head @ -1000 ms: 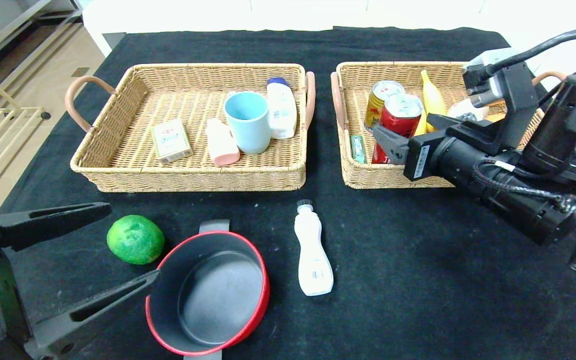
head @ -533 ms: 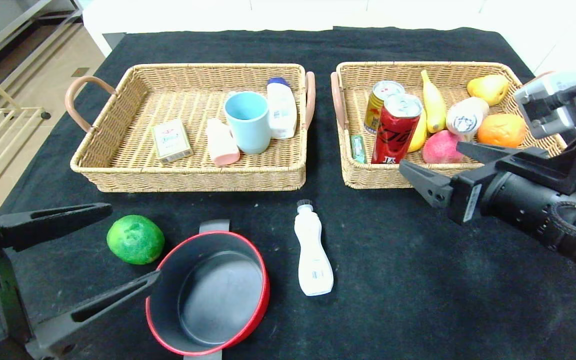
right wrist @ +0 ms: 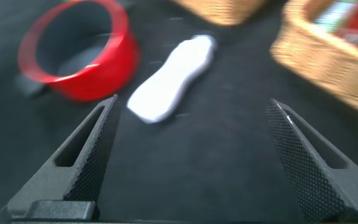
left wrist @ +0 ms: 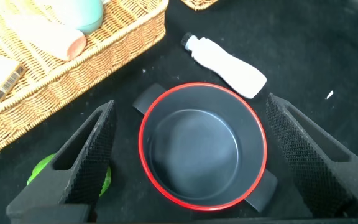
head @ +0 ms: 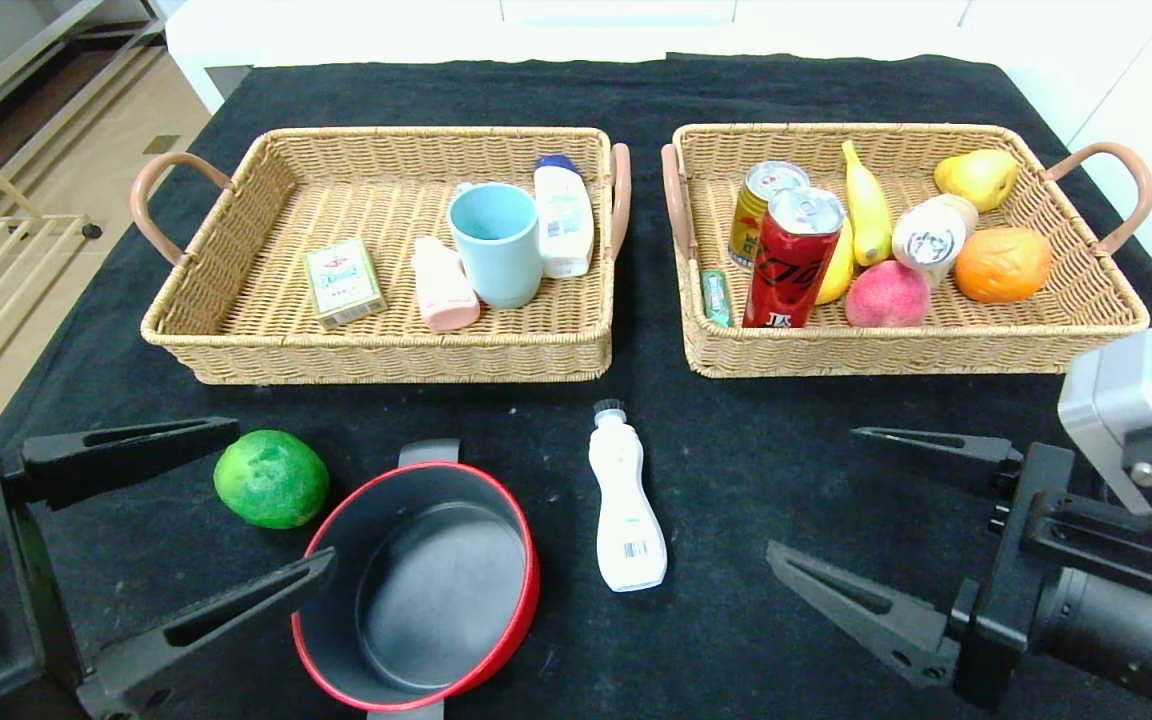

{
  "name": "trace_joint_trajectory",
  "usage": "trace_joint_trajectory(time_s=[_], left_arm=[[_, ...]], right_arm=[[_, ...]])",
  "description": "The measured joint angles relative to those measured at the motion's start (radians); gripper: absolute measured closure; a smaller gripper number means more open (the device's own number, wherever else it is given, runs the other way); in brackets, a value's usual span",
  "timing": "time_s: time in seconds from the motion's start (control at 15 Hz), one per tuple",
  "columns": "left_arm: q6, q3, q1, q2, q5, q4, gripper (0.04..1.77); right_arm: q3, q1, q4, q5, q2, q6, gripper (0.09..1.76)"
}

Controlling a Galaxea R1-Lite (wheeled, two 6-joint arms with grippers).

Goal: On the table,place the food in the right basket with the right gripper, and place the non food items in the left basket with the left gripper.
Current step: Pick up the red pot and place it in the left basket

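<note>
- The left gripper (head: pixel 226 520) hangs low at the near left of the table, its two fingers spread wide and holding nothing.
- The lime (head: pixel 271 478) lies between these spread fingers, nearer to the far one. It is food, so I judge it belongs to the other arm. It looks firm, round and a little waxy, so it may roll; a hold across its widest part seems best.
- The red pot (head: pixel 416 585) stands just beside the tip of the left gripper's near finger, upright and empty. It is not food. I think it is stiff and the heaviest thing here; the thin rim or one of the short dark handles is the place to pinch, because the body is too wide.
- The white bottle (head: pixel 624 500) lies on its side between the two grippers, closer to the right one, with its cap toward the baskets. It seems light, smooth plastic; the narrow waist gives the surest hold.
- The left basket (head: pixel 236 215) is beyond the left gripper and well apart from it.
- The right gripper (head: pixel 826 500) is low at the near right, its fingers also wide apart and empty, pointing toward the bottle.
- The right basket (head: pixel 1086 260), already with cans and fruit, is beyond it.
</note>
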Motion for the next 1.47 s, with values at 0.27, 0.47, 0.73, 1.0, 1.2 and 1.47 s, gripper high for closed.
trace_joint_trajectory(time_s=[0.27,0.47,0.73,1.0,1.2,1.47], left_arm=[[0.003,0.002,0.000,0.006,0.002,0.004,0.09],[0.003,0.004,0.000,0.009,0.019,0.003,0.09],[0.003,0.003,0.000,0.014,0.025,0.002,0.09],[0.006,0.006,-0.001,0.023,0.042,0.002,0.09],[0.006,0.000,-0.002,0.033,0.049,-0.013,0.09],[0.004,-0.032,-0.010,0.025,0.078,-0.001,0.09]], right_arm=[[0.018,0.010,0.000,0.181,0.011,-0.043,0.15],[0.009,0.011,-0.014,0.232,0.052,-0.074,0.15],[0.034,-0.014,-0.292,0.272,0.169,-0.077,0.15],[0.129,-0.063,-0.559,0.319,0.289,-0.069,0.15],[0.165,-0.074,-0.588,0.316,0.314,-0.066,0.15],[0.191,-0.082,-0.652,0.317,0.322,-0.062,0.15]])
